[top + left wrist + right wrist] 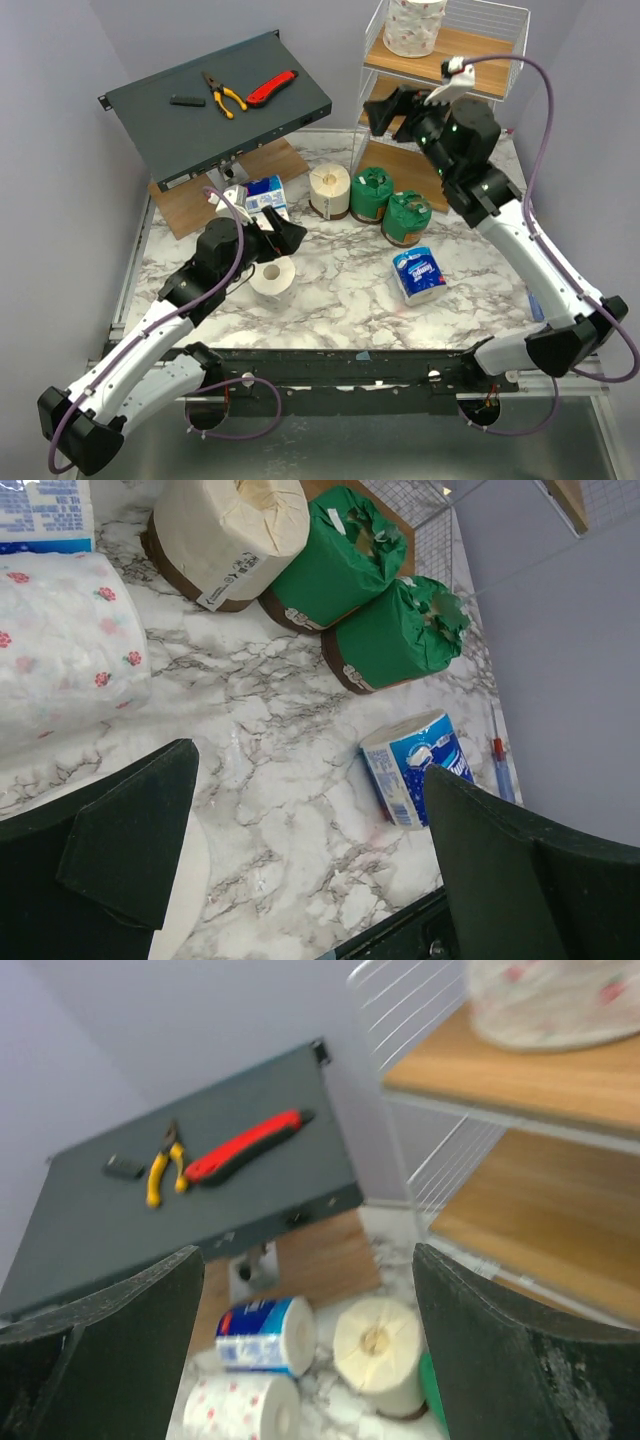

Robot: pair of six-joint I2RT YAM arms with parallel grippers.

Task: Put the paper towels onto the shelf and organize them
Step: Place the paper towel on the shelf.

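1. A white marble-patterned worktop (340, 300) sits between plain pale lilac walls (60, 120).
2. The tall white wire shelf with wooden boards (485, 48), at the far right, holds one pink-printed white roll (413, 25) on its top tier.
3. On the worktop stand a plain cream roll (329, 190), two green-wrapped rolls (371, 194), two blue-and-white wrapped packs (418, 274) and a second pink-printed roll (273, 280).
4. A slanted dark grey metal box (180, 130) carries yellow-handled pliers (223, 95) and a red knife (271, 88).
5. The left claw (315, 830) is spread and empty above the worktop. The right claw (310, 1330) is spread and empty beside the shelf.
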